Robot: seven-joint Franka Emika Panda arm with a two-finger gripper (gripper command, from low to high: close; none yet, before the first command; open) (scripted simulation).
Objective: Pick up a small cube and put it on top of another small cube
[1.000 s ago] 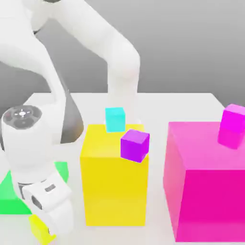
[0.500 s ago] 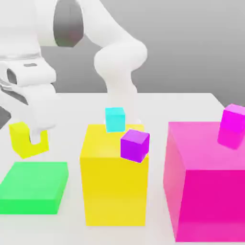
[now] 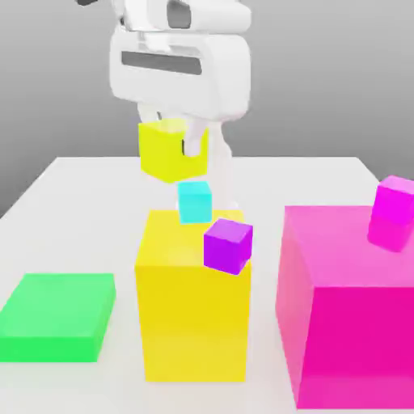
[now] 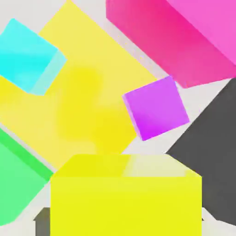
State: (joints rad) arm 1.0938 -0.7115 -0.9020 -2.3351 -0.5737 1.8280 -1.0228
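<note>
1. Grey backdrop behind a white table point(image 3: 73, 186); everything stands on that one light surface.
2. Largest is the magenta block point(image 3: 348, 307) on the exterior view's right, carrying a small magenta cube point(image 3: 395, 200) near its far edge.
3. Next, the large yellow block point(image 3: 192, 307) in the middle, with a cyan cube point(image 3: 195, 201) on its far side and a purple cube point(image 3: 228, 245) at its near right corner, which seems to overhang the edge.
4. A flat green slab point(image 3: 57, 315) lies on the exterior view's left, well apart from the yellow block.
5. The gripper point(image 3: 187, 147) hangs above the near side of the large yellow block, fingers clamped on the small yellow cube point(image 3: 171, 150), which is airborne and slightly tilted.
6. Judged step: carrying toward a stacking target, probably the cyan cube farther back. To do it well, centre the held cube over that top face, square its edges to it, descend slowly, and release only once the faces meet; an off-centre drop would likely slide off.
</note>
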